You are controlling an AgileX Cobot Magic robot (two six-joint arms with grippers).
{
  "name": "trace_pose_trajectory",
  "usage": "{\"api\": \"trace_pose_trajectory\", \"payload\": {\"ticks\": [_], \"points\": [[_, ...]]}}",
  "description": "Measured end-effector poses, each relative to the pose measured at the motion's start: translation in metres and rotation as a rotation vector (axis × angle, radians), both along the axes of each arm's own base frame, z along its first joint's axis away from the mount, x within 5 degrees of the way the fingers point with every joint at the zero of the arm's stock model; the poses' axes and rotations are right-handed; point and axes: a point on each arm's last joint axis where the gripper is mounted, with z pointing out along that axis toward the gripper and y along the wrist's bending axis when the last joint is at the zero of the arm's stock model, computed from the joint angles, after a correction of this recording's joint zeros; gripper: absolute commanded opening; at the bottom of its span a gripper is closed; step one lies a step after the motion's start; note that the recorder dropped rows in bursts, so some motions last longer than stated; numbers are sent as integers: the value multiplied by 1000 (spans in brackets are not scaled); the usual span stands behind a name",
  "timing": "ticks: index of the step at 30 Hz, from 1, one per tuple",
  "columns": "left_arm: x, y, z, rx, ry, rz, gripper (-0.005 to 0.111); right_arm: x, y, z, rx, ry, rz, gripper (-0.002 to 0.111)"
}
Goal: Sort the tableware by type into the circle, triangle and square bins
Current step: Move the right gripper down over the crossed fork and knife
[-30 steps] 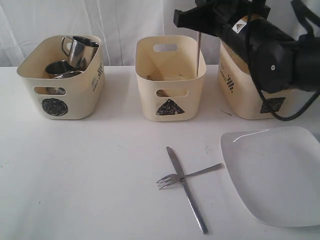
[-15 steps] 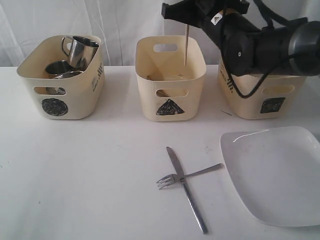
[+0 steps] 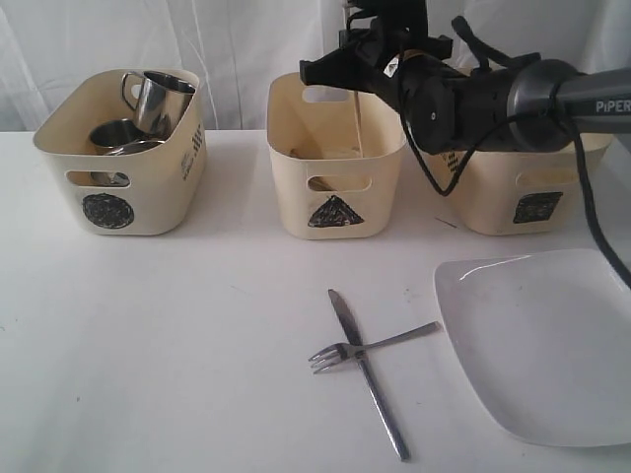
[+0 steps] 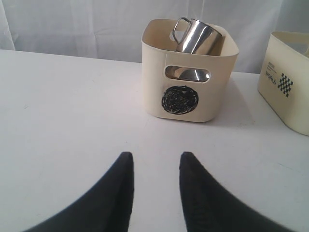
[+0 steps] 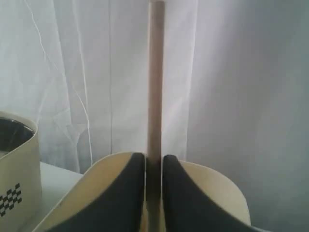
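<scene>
Over triangle bin: right gripper pinching chopstick, long axis upright, bin mouth at 6 o'clock below. Left gripper apart, empty, faces circle bin.

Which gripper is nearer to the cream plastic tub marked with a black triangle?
Right. The right gripper hangs above the triangle tub, holding a wooden chopstick upright over it. The left gripper sits low over the table, facing the circle-marked tub instead.

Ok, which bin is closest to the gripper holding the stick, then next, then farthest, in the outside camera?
1. Triangle bin, middle, right under the right gripper holding the chopstick.
2. Square bin, on the right.
3. Circle bin, far left.
</scene>
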Motion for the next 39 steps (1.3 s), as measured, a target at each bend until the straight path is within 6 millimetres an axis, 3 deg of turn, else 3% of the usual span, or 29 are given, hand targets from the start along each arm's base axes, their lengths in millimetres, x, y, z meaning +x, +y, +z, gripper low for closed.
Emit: {"api": "trace_pose_trajectory", "payload": {"ticks": [3,8,14,22,28,34,39], "points": [[0,0,0,0,0,0,38,1,0,-5,-5,9,0,32],[0,0,0,0,0,0,38,0,1,-6,-12,41,6,32],[0,0,0,0,0,0,38,-12,1,-4,-50,255,50,32],[0,0,0,0,0,0,38,-61,-7,-8,-128,558,110,32],[0,0,0,0,0,0,38,-104,-11,-27,-455,756,311,31],[0,0,0,0,0,0,38,-142,9,-44,-817,882,691,31],[0,0,0,0,0,0,38,-152,21,-50,-803,952,723,31]]}}
